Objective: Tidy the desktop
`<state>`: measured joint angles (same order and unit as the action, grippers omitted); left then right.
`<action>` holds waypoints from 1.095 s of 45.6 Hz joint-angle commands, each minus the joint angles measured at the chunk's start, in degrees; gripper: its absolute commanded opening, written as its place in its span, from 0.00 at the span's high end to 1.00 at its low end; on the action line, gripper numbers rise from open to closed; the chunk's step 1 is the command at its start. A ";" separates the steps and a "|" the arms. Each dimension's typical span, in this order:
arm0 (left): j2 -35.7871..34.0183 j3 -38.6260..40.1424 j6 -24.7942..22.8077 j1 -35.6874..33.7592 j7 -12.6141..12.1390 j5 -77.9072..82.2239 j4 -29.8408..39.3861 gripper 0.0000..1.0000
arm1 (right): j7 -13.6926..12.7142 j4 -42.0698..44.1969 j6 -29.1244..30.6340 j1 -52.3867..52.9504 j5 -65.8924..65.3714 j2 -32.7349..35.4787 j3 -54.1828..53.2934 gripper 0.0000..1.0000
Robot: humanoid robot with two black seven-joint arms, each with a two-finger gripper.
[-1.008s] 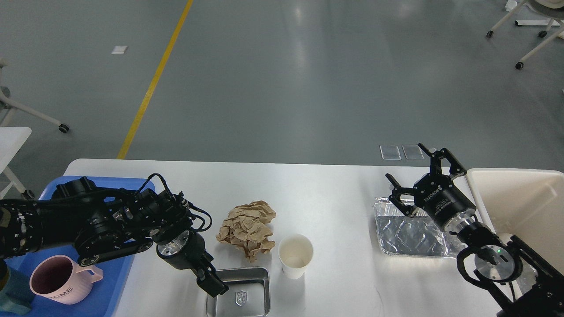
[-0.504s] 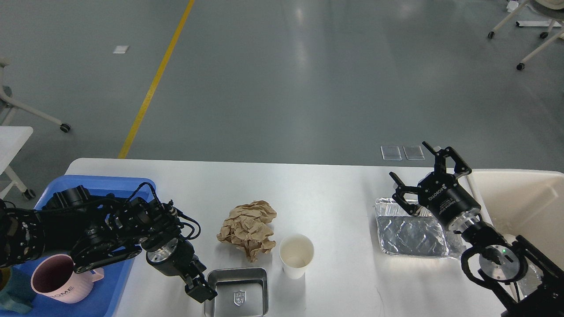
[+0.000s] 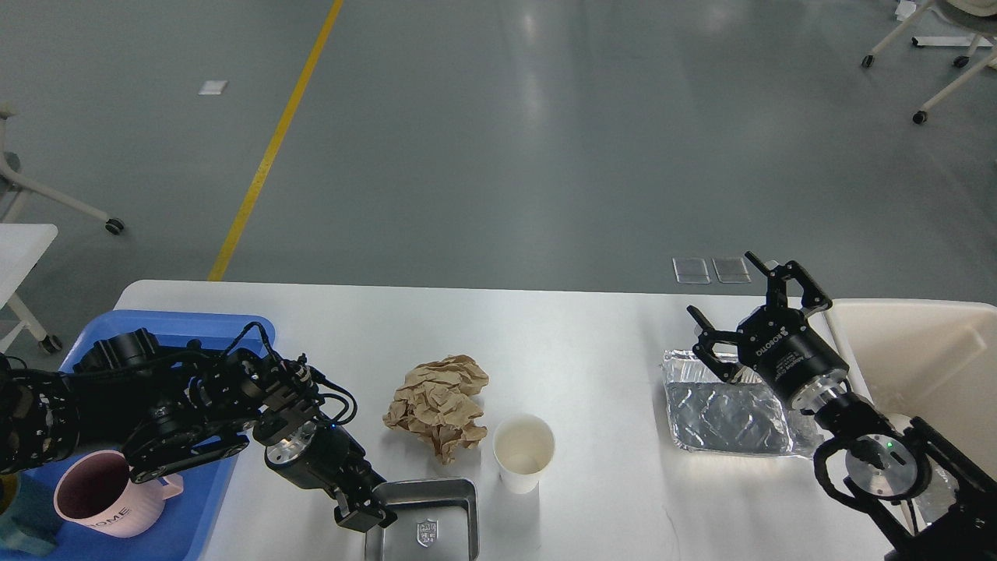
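The white desktop holds a crumpled brown paper ball, a white paper cup standing upright, a crinkled foil tray and a small square metal tray at the front edge. My left gripper is shut on the metal tray's left rim, and that side looks slightly raised. My right gripper is open and empty, hovering over the foil tray's far edge.
A blue plastic tray at the left holds a pink mug and lies partly under my left arm. A beige bin stands at the right edge. Wheeled furniture legs stand on the grey floor beyond.
My left gripper pulled back to the metal tray's left rim and closed on it; the tray shifted slightly right and tilted. My right gripper barely moved.
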<state>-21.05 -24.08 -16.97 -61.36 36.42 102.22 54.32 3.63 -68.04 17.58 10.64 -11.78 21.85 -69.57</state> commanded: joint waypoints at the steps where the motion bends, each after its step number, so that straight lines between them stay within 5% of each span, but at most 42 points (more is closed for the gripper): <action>1: -0.57 0.09 0.53 -0.25 1.19 -0.10 0.09 0.52 | -0.03 0.10 -0.09 0.25 0.00 -0.05 0.22 0.00; 21: -0.57 0.00 1.77 1.51 5.42 -0.45 -2.90 0.58 | -0.03 0.10 -0.09 0.25 0.00 0.21 0.31 0.00; 27: -0.75 -0.09 0.89 1.77 6.20 -0.36 -3.78 0.67 | -0.03 -0.08 -0.09 0.17 0.00 0.39 0.05 0.00; 30: -0.66 -1.75 0.89 1.78 6.29 -0.10 -4.39 0.87 | 0.06 -0.16 -0.09 0.17 0.00 0.39 -0.04 0.00; 36: -0.31 -5.27 1.15 1.60 6.65 -0.10 -7.20 0.96 | 0.06 -0.34 -0.09 0.17 0.00 0.47 -0.30 0.00; 50: 0.31 -5.71 1.06 0.46 8.05 0.08 -7.38 1.00 | 0.06 -0.60 -0.09 0.52 0.00 0.74 -0.83 0.00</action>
<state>-20.78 -29.77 -15.87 -60.46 44.31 102.29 46.99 3.68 -68.60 17.49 10.88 -11.78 22.50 -70.27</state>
